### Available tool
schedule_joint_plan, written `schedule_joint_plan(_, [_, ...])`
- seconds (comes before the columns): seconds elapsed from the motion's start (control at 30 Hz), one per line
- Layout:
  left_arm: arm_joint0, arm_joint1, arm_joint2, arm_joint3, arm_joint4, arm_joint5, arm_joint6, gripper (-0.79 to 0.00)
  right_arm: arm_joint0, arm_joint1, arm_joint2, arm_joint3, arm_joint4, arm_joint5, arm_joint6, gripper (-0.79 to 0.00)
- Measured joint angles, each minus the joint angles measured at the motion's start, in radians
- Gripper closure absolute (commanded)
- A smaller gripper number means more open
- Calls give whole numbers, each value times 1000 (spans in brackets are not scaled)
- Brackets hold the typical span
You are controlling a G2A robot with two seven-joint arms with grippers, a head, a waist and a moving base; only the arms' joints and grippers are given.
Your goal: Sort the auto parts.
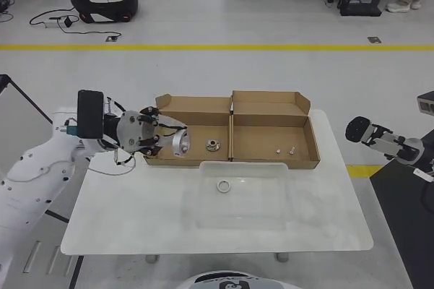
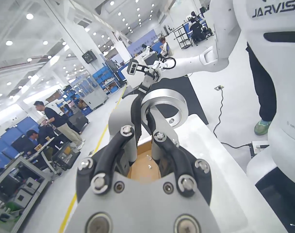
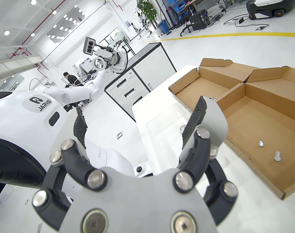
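Observation:
My left gripper (image 1: 165, 138) is shut on a silver metal ring (image 1: 180, 142), held above the left cardboard box (image 1: 191, 108). In the left wrist view the metal ring (image 2: 165, 106) is pinched through its wall, one finger inside the bore and one outside. A small round silver part (image 1: 213, 144) lies in the left box. Two small bolts (image 1: 284, 151) lie in the right cardboard box (image 1: 271, 108). A small white ring (image 1: 223, 186) sits in the clear tray (image 1: 242, 217). My right gripper (image 3: 140, 120) is open and holds nothing, off the table's right side (image 1: 401, 149).
The white table (image 1: 130, 217) carries the two open boxes at the back and the clear tray in front of them. A grey cabinet (image 1: 0, 108) stands left of the table. A dark surface (image 1: 411, 217) lies to the right.

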Motion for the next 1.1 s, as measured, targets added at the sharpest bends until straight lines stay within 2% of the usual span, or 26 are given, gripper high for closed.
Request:
schedule_joint_plan(0.3, [103, 16, -119, -94, -102, 62, 61, 0, 0, 0, 0, 0, 0, 0, 0, -785])
schedule_joint_plan(0.6, [209, 29, -195, -205, -46, 165, 164, 0, 0, 0, 0, 0, 0, 0, 0, -785])
schedule_joint_plan(0.87, [260, 62, -167, -250, 63, 303, 302, 0, 0, 0, 0, 0, 0, 0, 0, -785])
schedule_joint_plan(1.1, [259, 117, -100, -231, 110, 378, 378, 0, 0, 0, 0, 0, 0, 0, 0, -785])
